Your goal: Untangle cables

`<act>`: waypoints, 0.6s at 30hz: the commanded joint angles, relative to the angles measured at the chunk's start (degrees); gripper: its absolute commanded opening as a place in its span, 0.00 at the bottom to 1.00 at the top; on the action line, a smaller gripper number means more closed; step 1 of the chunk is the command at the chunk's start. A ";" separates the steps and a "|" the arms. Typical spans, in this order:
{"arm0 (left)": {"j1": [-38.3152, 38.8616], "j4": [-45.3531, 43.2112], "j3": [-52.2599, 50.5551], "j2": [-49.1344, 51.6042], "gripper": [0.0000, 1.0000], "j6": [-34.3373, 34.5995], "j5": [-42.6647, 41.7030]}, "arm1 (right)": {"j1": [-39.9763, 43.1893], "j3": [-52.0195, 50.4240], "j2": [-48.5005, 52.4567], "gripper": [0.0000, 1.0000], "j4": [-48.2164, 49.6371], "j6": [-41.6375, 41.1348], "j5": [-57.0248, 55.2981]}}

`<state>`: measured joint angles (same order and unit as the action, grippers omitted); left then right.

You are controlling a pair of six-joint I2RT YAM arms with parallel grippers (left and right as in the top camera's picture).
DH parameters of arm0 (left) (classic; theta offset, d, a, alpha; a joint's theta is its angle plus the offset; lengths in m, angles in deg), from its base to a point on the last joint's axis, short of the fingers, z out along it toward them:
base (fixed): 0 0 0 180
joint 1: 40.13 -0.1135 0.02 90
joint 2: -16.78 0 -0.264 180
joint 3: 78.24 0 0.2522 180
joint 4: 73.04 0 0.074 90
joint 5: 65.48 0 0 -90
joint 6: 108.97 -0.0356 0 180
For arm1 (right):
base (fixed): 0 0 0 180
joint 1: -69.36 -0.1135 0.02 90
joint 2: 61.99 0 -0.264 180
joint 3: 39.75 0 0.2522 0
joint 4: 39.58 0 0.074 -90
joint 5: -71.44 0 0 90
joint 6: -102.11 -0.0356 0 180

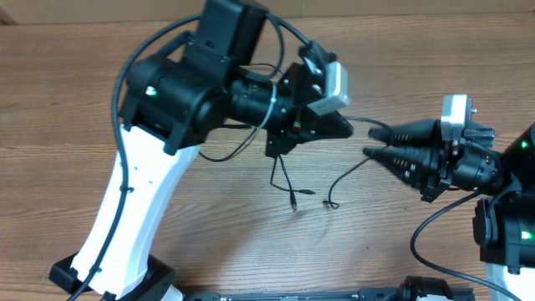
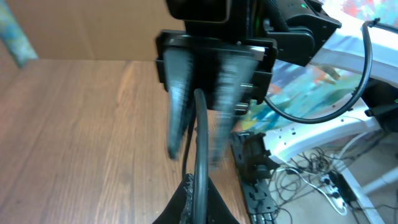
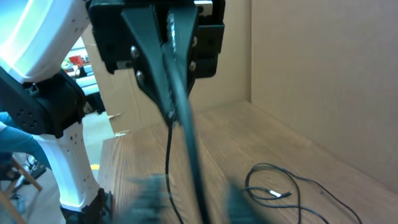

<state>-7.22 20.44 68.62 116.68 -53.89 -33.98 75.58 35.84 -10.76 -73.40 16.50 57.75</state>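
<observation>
- I am counting two grippers over the brown wood-grain table (image 1: pixel 84 84): the left gripper (image 1: pixel 344 127) is reaching in from the left and the right gripper (image 1: pixel 369 141) is pointing at it from the right, their tips close together.
- I am seeing the thin black cables (image 1: pixel 282 174) hanging below the left gripper, with two small plug ends (image 1: pixel 293 203) dangling just over the table and one more strand curling to a loop (image 1: pixel 329 202) nearer the right gripper. I cannot tell how many separate cords this makes.
- The left gripper is clamping down fully; its wrist view is showing a dark cord running up between the blurred fingers (image 2: pixel 177 112).
- Overhead, the right gripper's fingers are showing a gap; its own blurred wrist view is showing them apart, with a cord (image 3: pixel 186 143) between them.
- Only the right wrist view is showing a pale-tipped plug (image 3: pixel 274 194) lying on the table.
</observation>
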 commanded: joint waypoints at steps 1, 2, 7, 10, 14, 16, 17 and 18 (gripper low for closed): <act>2.84 -0.04 -0.09 0.98 0.04 -0.68 -0.98 | -0.22 1.20 1.33 0.04 0.02 -0.02 0.26; 3.39 -0.04 -0.09 0.98 0.04 -0.68 -0.90 | -0.22 1.20 1.86 0.04 0.02 -0.02 0.26; 5.77 0.04 -0.09 0.98 0.04 -0.66 2.67 | -0.22 1.20 5.51 0.04 0.22 -2.01 0.28; 6.14 0.39 -0.09 1.01 0.06 -0.68 5.29 | -0.22 1.20 6.32 0.04 0.24 -2.01 0.26; 6.12 0.50 -0.09 1.01 0.66 -0.66 7.08 | -0.22 1.20 6.29 0.04 0.48 -5.46 -6.82; 6.12 0.68 -0.09 1.01 0.99 -0.66 8.57 | -0.15 1.20 6.29 0.04 0.20 -9.73 -16.61; 6.12 0.72 -0.09 1.01 1.00 -0.66 9.16 | -0.15 1.20 6.32 0.04 0.04 -10.78 -20.09; 6.12 1.01 -0.09 1.01 1.00 -0.66 10.73 | -0.15 1.20 6.47 0.04 -0.20 -12.52 -25.62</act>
<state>-1.47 21.14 68.62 117.53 -53.89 -26.55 75.58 35.84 -4.27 -73.31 9.63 46.73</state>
